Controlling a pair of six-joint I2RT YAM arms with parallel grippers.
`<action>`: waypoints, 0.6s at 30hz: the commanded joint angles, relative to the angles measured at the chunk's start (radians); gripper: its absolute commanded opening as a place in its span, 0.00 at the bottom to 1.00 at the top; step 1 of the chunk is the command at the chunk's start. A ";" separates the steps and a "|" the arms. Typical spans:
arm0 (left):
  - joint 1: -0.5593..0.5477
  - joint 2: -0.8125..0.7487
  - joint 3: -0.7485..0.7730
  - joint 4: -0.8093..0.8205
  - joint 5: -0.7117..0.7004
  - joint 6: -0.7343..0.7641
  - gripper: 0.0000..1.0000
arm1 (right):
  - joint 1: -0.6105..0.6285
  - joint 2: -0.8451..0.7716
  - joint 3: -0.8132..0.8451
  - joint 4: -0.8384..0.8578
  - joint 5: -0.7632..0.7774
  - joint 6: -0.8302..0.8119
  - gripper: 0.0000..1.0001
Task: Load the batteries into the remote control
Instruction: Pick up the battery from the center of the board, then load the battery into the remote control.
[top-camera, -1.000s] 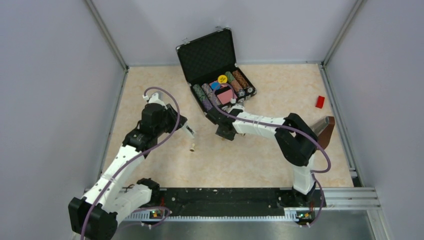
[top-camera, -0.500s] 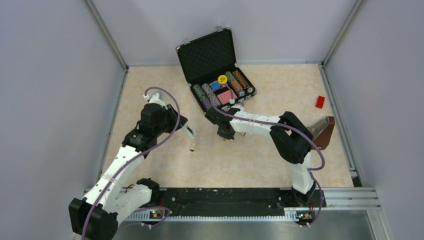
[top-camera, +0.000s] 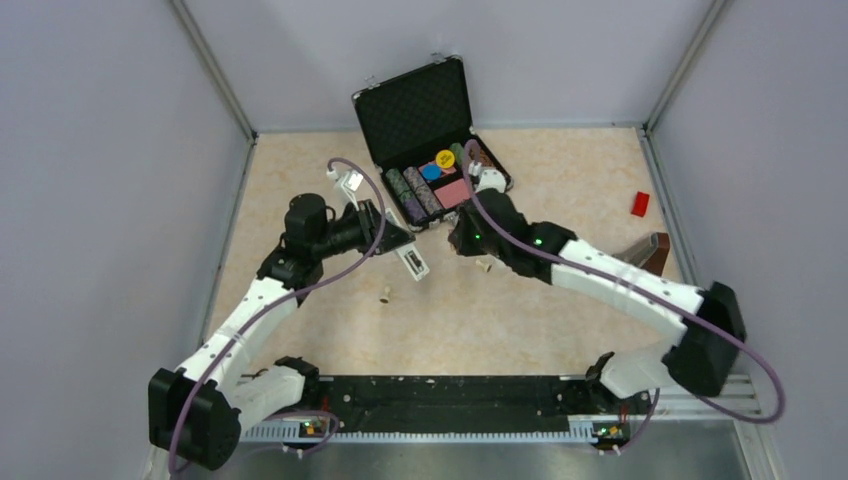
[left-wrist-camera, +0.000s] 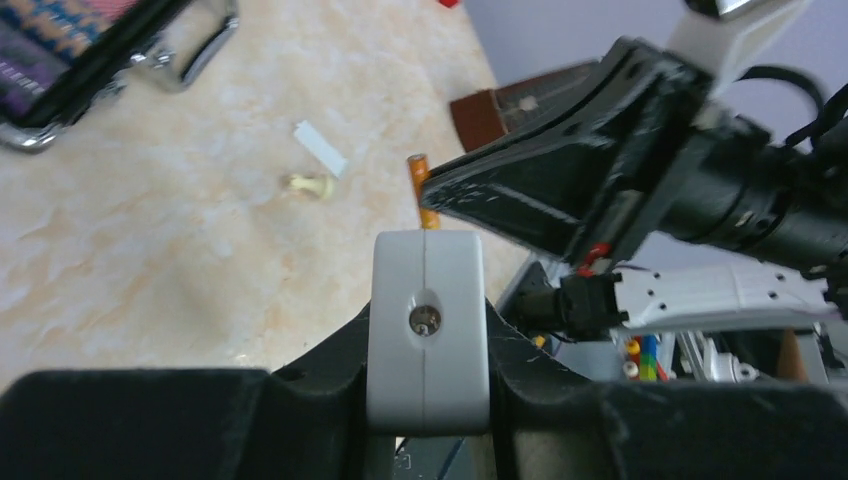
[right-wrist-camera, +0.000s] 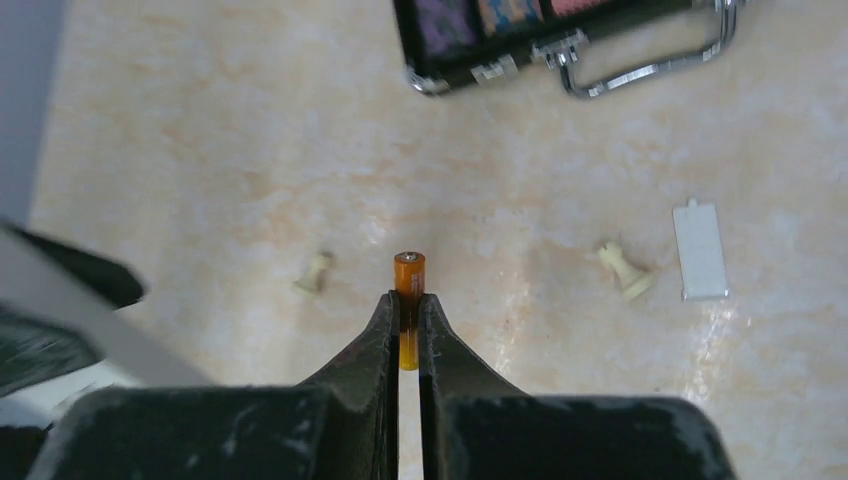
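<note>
Misalignment is looming: right claw is pinching the slim copper-orange battery, left claw is clamping the white plastic remote control; any tilt could jam insertion.

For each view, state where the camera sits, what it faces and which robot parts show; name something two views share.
Top external: overhead, behind the robot, looking down; left arm and right arm show.
Left wrist: behind the left claw, facing the slim white plastic remote control it grips.
Right wrist: above the right claw, looking down at the copper-orange cylindrical battery it pinches.
Shared: both wrist views show that battery.
</note>
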 joint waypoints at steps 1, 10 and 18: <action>-0.005 -0.005 0.020 0.256 0.210 -0.012 0.00 | -0.004 -0.225 -0.079 0.191 -0.139 -0.231 0.00; -0.008 0.005 0.020 0.404 0.229 -0.131 0.00 | 0.122 -0.311 -0.037 0.317 -0.200 -0.339 0.00; -0.007 0.019 0.045 0.417 0.262 -0.263 0.00 | 0.242 -0.284 0.036 0.316 -0.140 -0.436 0.00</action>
